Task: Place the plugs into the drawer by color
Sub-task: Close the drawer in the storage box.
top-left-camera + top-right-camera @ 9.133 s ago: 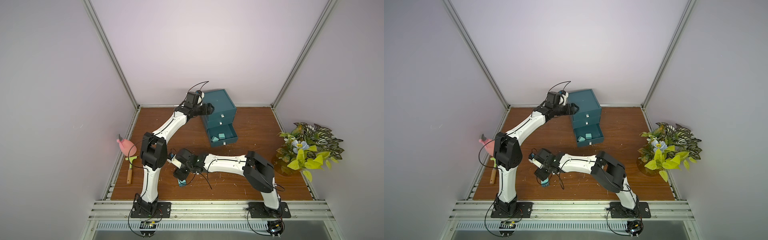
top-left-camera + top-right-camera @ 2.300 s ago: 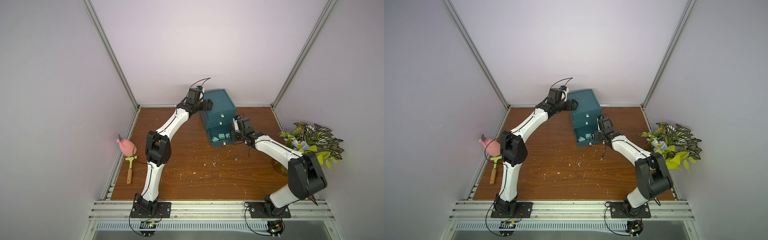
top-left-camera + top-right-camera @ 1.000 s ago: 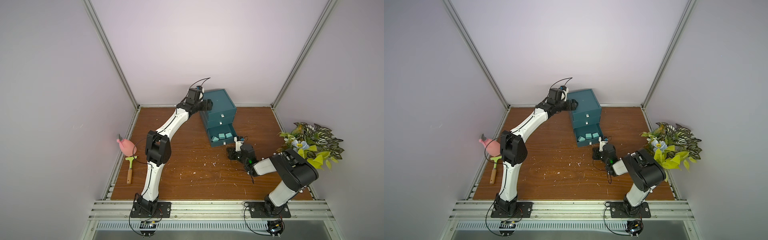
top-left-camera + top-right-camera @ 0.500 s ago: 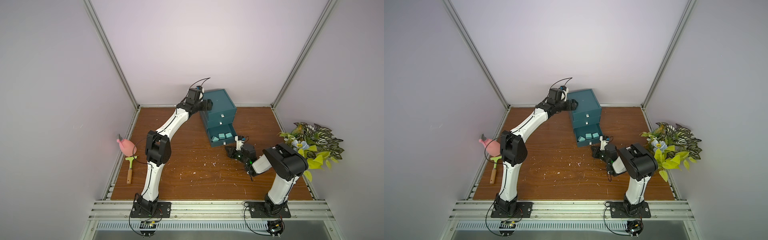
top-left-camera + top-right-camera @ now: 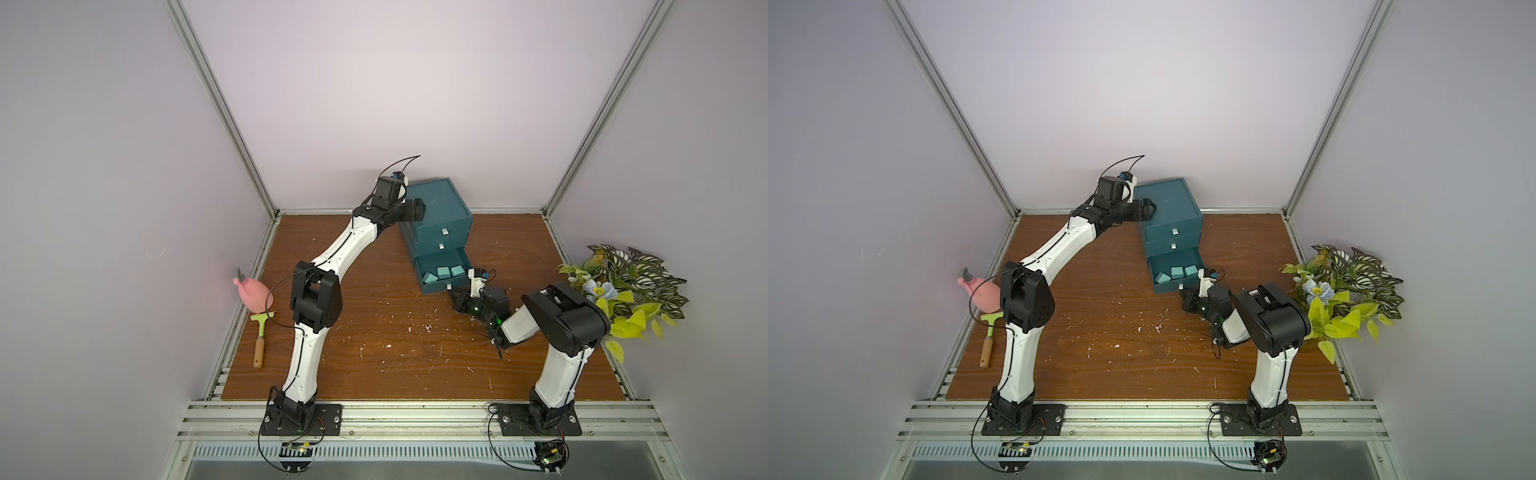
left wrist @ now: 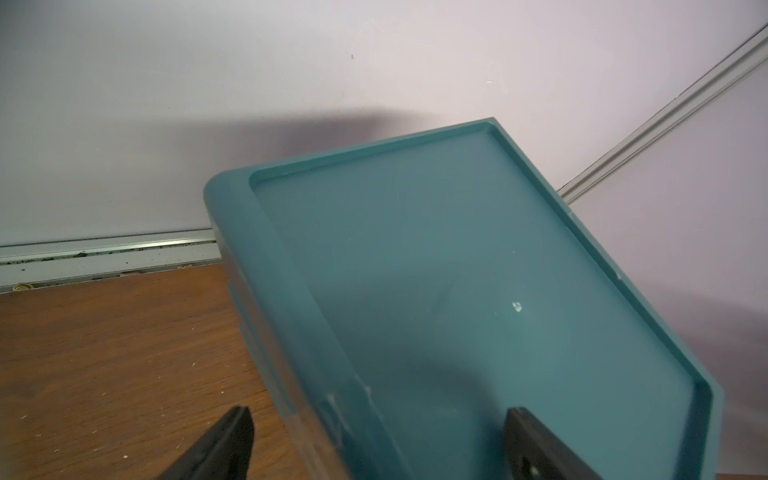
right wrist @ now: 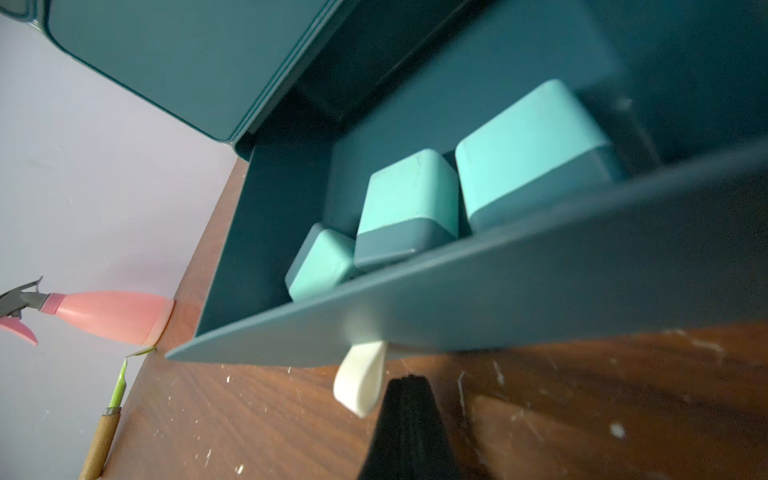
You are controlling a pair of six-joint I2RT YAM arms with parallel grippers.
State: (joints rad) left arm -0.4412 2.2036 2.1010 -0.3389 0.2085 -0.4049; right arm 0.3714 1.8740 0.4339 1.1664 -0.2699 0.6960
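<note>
I can't see inside the two shut upper drawers [image 5: 432, 232]. On my right wrist view the right gripper [image 7: 409, 399] is a dark blur, cut by the picture's edge. The plugs [image 7: 409, 203] hide their prongs.

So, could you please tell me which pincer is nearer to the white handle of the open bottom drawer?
Right. The right pincer, shut, sits just in front of that handle; the left pincer stands open astride the top side edge of the chest.

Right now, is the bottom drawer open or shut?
Open. The bottom drawer sticks out past the flush upper drawers, and three turquoise plugs show inside it.
</note>
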